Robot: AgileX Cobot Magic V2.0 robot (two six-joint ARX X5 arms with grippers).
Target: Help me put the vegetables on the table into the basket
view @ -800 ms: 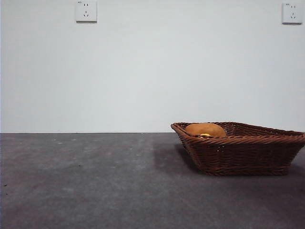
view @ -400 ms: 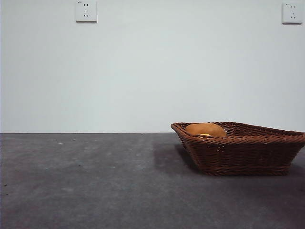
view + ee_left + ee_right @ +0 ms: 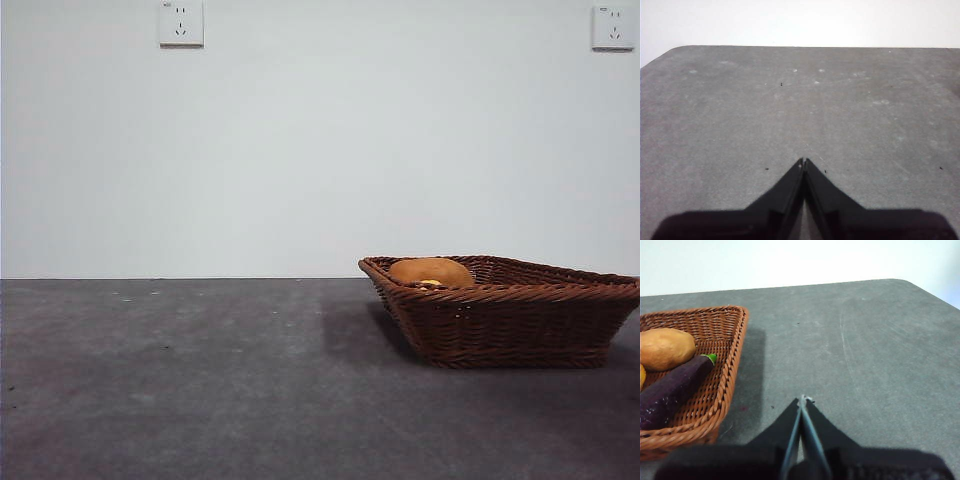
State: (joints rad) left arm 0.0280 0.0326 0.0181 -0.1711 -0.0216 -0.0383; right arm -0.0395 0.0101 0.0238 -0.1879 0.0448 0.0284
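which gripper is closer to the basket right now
Right. The right gripper hovers over bare table beside the basket, which shows in its wrist view. The left gripper sees only table, no basket.

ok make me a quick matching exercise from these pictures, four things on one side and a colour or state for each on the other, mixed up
Things:
1. potato
2. eggplant
3. basket
4. left gripper

Colour or state:
A. dark brown woven wicker
B. black jaws shut, over bare table
C. dark purple with a green tip
D. orange-brown, rounded

Pairs: 1-D, 2-C, 3-A, 4-B

Both the potato and the eggplant lie inside the basket, as the right wrist view shows.
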